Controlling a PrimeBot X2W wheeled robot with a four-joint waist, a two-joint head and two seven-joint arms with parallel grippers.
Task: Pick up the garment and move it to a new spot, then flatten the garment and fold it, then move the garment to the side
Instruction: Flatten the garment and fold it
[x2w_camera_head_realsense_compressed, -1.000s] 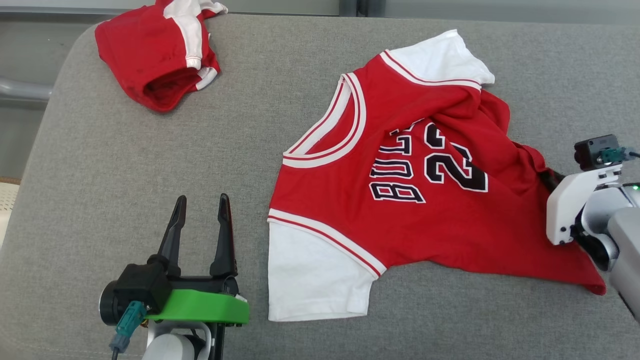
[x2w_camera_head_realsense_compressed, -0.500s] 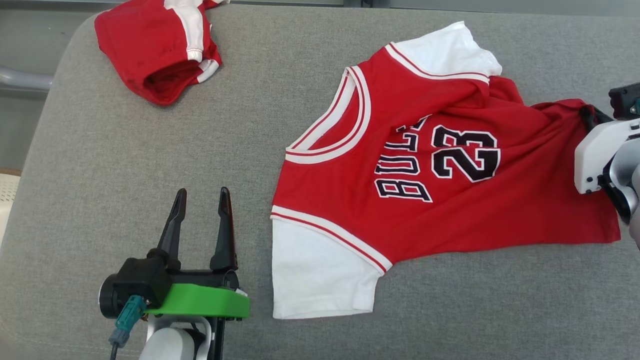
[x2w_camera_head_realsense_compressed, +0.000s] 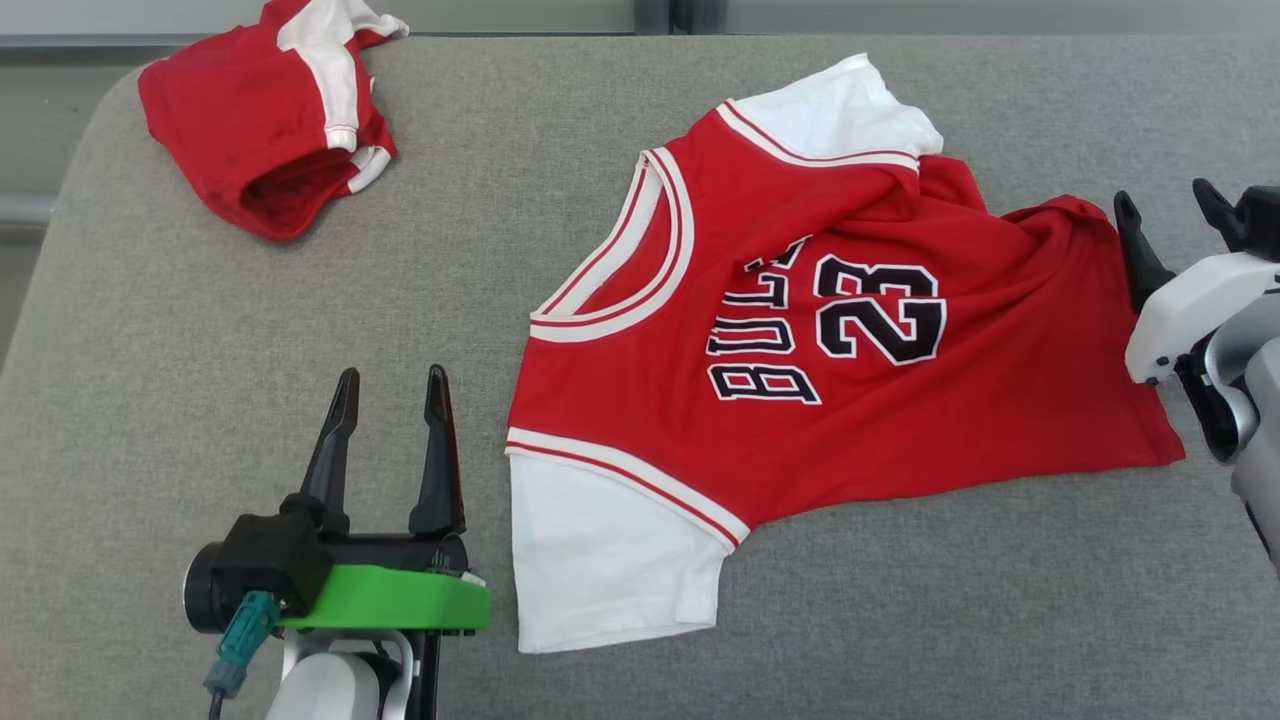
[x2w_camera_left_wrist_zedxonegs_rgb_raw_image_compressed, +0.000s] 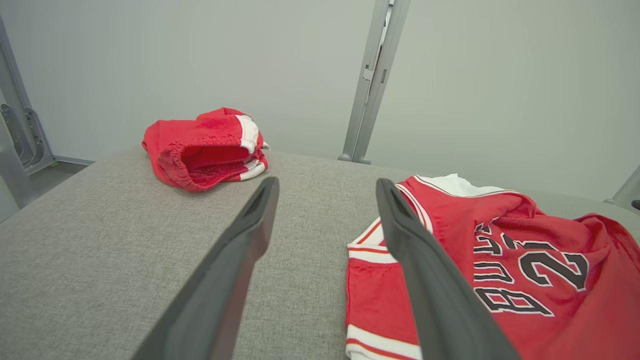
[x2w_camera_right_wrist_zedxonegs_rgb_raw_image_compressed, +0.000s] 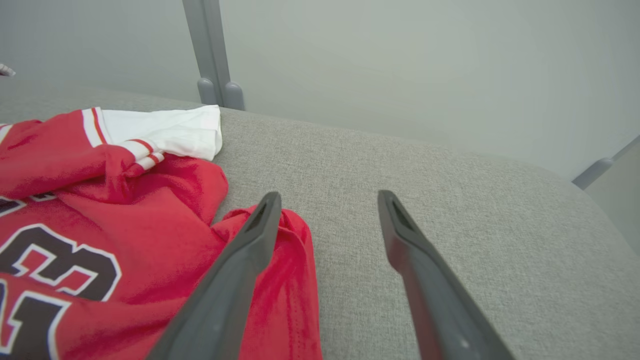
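Red smooth jersey (x2w_camera_head_realsense_compressed: 950, 420) with white sleeves lies wrinkled on the grey woven cushion (x2w_camera_head_realsense_compressed: 200, 330). The right gripper (x2w_camera_head_realsense_compressed: 1161, 192), jaws spread and empty, is at its hem; the left gripper's (x2w_camera_head_realsense_compressed: 392, 373) jaws are spread too.

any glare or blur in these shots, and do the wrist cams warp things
Head view: even soft light, no glare, jersey print sharp. Left wrist view: wide-angle stretch, the left hand looms large, soft-edged low down. Right wrist view: same stretch on the right hand, cushion weave crisp.

Cushion (x2w_camera_head_realsense_compressed: 180, 330) lies bare between jersey (x2w_camera_head_realsense_compressed: 900, 440) and shorts (x2w_camera_head_realsense_compressed: 240, 130) (crumpled).
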